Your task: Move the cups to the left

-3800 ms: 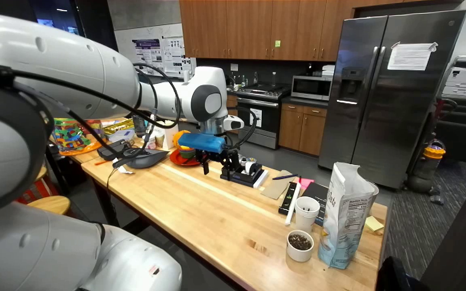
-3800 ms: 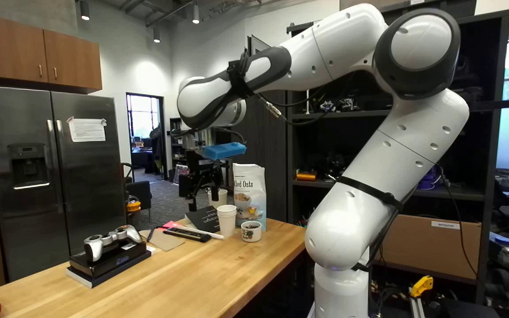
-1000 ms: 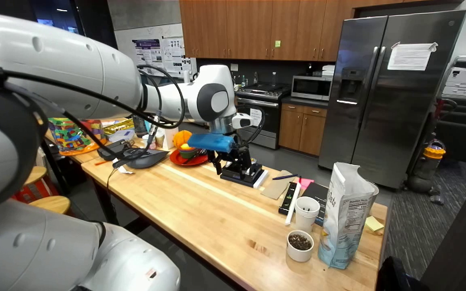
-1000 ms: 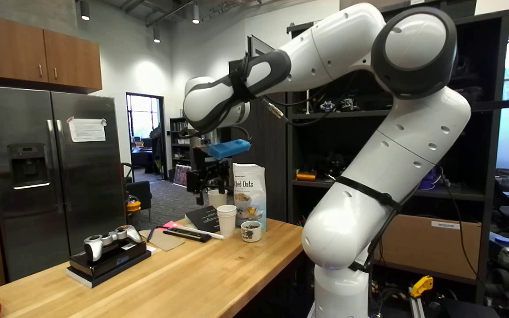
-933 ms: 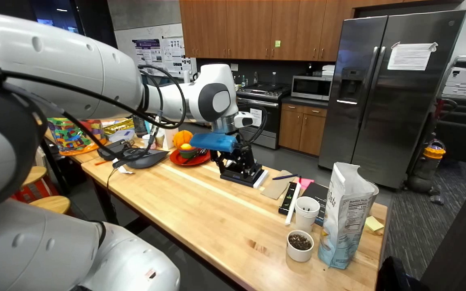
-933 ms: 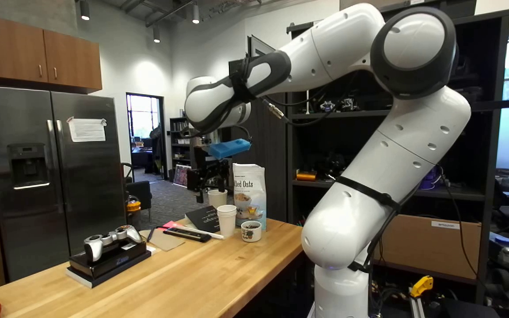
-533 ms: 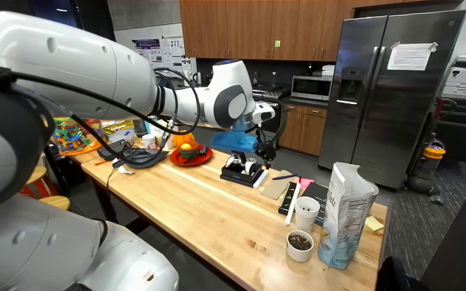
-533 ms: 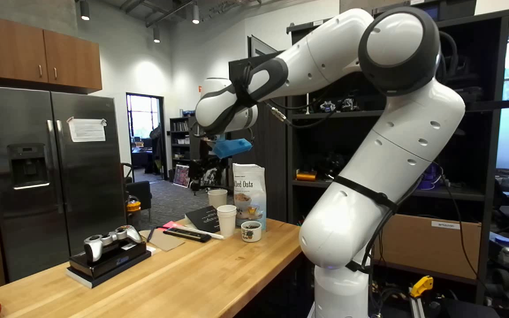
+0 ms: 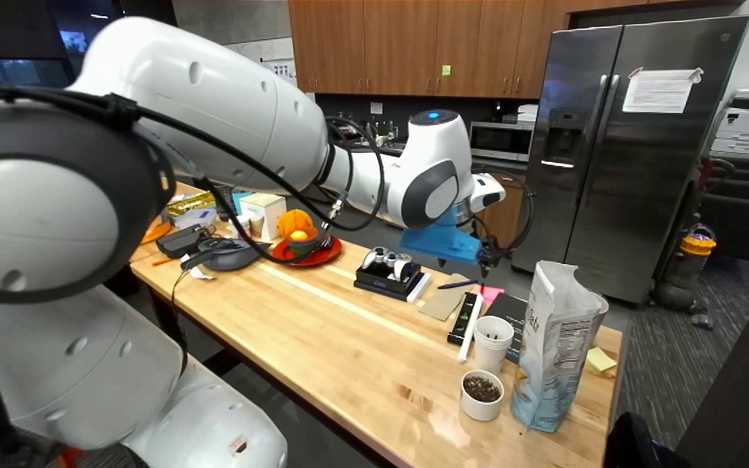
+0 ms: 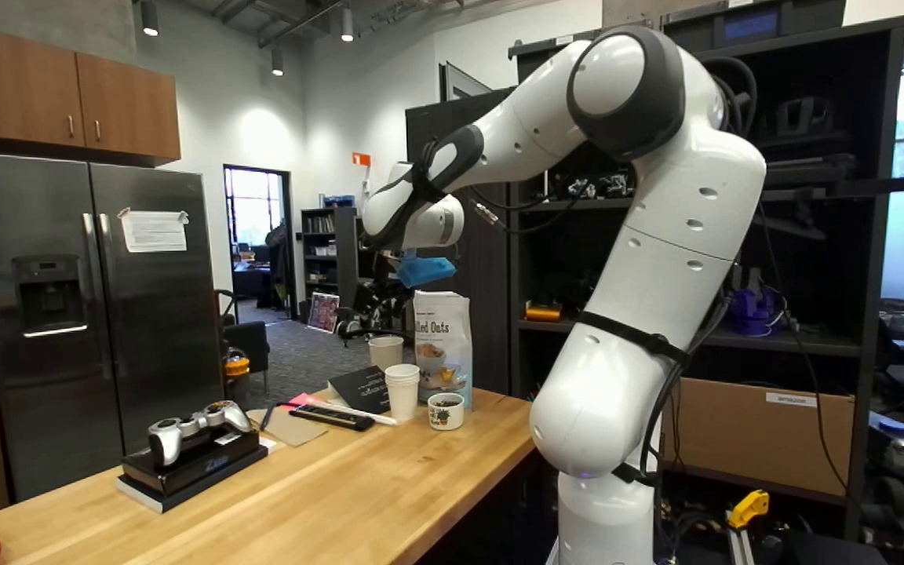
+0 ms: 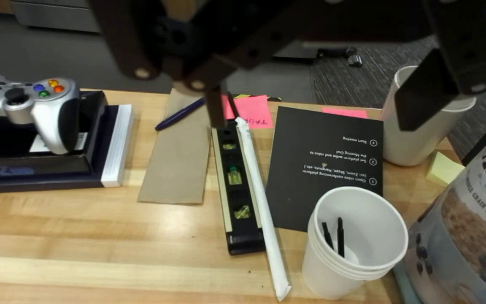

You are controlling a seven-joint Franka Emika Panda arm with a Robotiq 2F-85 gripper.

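While the arm point(image 9: 218, 91) reaches over the table point(image 9: 322, 331), its gripper point(image 11: 314, 122) hangs in the air, jaws wide apart, nothing held between them. Upright near the table's end stands the oats bag point(image 10: 444, 349). Just beside it, upright on the table, is the cup stack point(image 10: 402, 396), likeliest the thing to move; a back cup point(image 11: 411, 143) stands behind, near the bag, and a small cup point(image 9: 480, 411) of dark crumbs point(image 9: 482, 389) sits beside the stack.

The stack looks like thin paper: light, smooth, easily dented and quick to topple if bumped. Best hold would be across the walls just under the nested rims, where several layers should stiffen it; a squeeze higher might lift the top cup point(image 11: 371, 228) alone. The small cup looks stiffer and heavier, so grip its side level. Smallest, dark sticks point(image 11: 341, 238) lean inside the top cup and may shift or spill if it tilts.
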